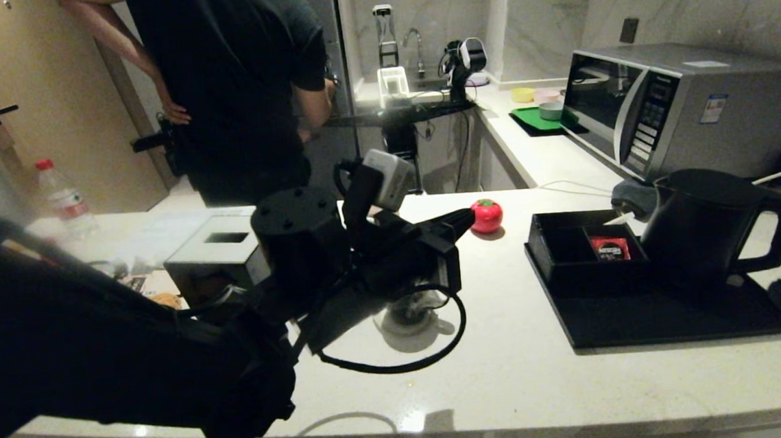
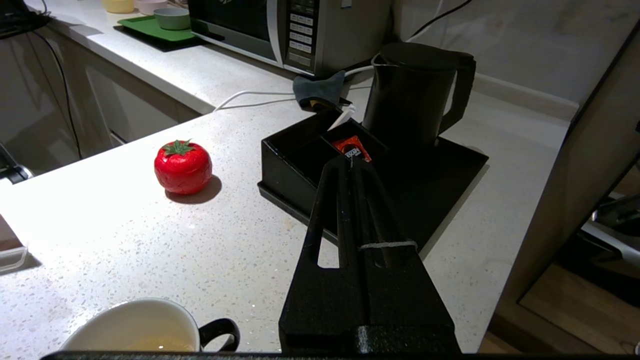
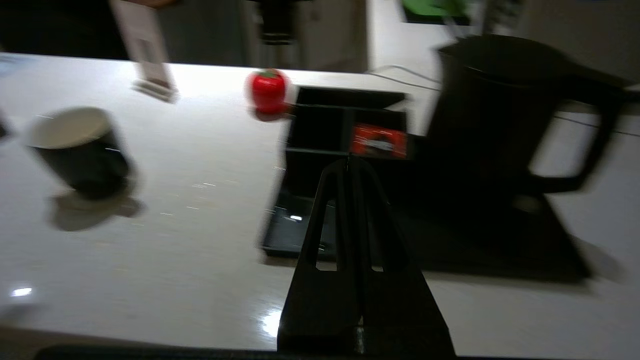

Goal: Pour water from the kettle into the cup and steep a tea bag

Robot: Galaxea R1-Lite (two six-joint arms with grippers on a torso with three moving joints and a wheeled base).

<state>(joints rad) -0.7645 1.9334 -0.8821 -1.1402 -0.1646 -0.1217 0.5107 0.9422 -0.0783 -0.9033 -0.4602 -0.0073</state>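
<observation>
Closest to the head camera, the left arm blocks most of the cup (image 2: pixel 135 327), whose white inside holds pale yellowish water (image 2: pixel 157 344). Its left hand (image 2: pixel 353 159) hovers over the pale speckled bench (image 1: pixel 511 375), fingers pressed together on a thin white string. At the frame's lower right edge only a dark part of the right arm shows; the blurred wrist view shows the right hand (image 3: pixel 348 161) closed and empty. Matte black, the kettle (image 1: pixel 707 224) stands on a black tray (image 1: pixel 645 318) before a microwave (image 1: pixel 664 103).

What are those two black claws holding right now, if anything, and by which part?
The left gripper is shut on a thin white string across its fingers, probably the tea bag's; the bag itself is hidden. The right gripper is shut on nothing.
</observation>
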